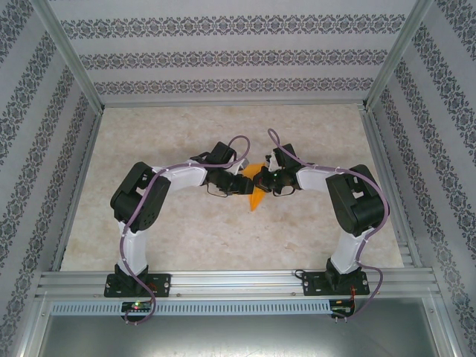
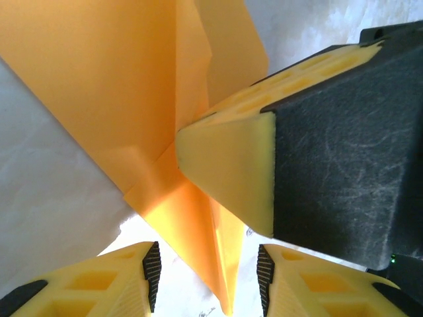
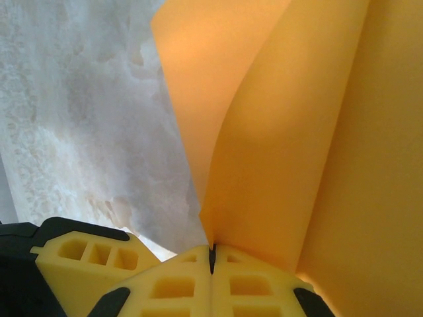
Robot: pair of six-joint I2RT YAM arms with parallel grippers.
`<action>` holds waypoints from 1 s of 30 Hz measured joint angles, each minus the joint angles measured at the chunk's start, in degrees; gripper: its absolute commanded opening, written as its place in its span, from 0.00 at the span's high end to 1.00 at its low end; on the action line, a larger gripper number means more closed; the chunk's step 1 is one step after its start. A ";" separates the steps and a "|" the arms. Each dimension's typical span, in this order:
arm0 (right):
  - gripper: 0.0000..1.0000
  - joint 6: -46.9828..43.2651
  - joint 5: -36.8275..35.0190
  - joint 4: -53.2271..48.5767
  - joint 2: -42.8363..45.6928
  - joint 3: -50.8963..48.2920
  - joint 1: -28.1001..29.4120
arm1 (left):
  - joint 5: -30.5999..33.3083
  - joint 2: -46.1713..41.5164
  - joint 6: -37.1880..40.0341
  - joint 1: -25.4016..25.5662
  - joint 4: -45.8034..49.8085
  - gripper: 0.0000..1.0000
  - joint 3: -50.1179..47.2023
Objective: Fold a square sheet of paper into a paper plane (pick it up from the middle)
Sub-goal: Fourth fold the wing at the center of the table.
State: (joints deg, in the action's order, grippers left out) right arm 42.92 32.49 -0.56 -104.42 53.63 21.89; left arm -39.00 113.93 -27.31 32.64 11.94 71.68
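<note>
The orange-yellow paper (image 1: 255, 195) is held above the table's middle, folded into a pointed wedge with layered creases, like the paper plane. My right gripper (image 3: 212, 257) is shut on a folded edge of the paper plane (image 3: 284, 132), whose flaps rise up from the closed fingertips. My left gripper (image 2: 209, 281) is open, and the plane's narrow tip (image 2: 228, 264) hangs between its fingers (image 2: 152, 274) without touching either pad. In the left wrist view, the right gripper's yellow finger (image 2: 231, 165) presses against the paper from the right. In the top view, both grippers (image 1: 239, 184) (image 1: 271, 181) meet at the paper.
The pale marbled table (image 1: 186, 230) lies under both arms. Patterned walls (image 1: 223, 56) and an aluminium frame (image 1: 230, 281) close in the work area. The left arm's finger (image 3: 86, 254) shows at the lower left of the right wrist view, close to the right gripper.
</note>
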 measured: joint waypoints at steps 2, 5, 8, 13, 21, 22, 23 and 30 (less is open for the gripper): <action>0.96 0.33 0.13 0.00 0.00 0.00 0.00 | 0.00 0.00 -0.02 0.13 -0.22 0.54 0.00; 0.96 0.61 0.17 0.04 -0.02 0.00 0.00 | -0.04 0.02 0.00 0.39 -0.46 0.55 0.00; 0.96 0.85 0.22 0.22 -0.04 0.00 0.00 | -0.28 0.15 0.00 0.46 -0.48 0.56 0.04; 0.96 1.99 1.29 1.64 -0.85 0.00 -0.04 | -1.07 1.01 -0.02 0.79 -0.66 0.62 0.11; 0.96 3.10 2.62 3.58 -1.25 -0.20 -0.04 | -1.51 2.36 0.00 1.16 -0.90 0.68 0.33; 0.96 3.26 2.78 3.78 -1.25 -0.22 -0.04 | -1.49 2.67 -0.02 1.16 -0.90 0.69 0.48; 0.96 3.30 2.82 3.87 -1.25 -0.28 -0.04 | -1.49 2.93 0.00 1.16 -0.90 0.70 0.59; 0.94 3.43 2.97 4.09 -1.25 -0.61 -0.04 | -1.49 3.58 0.02 1.16 -0.87 0.79 0.92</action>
State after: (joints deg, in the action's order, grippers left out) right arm 46.35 35.46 3.53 -105.67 53.01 21.85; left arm -40.49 117.51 -27.29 33.80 11.07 72.60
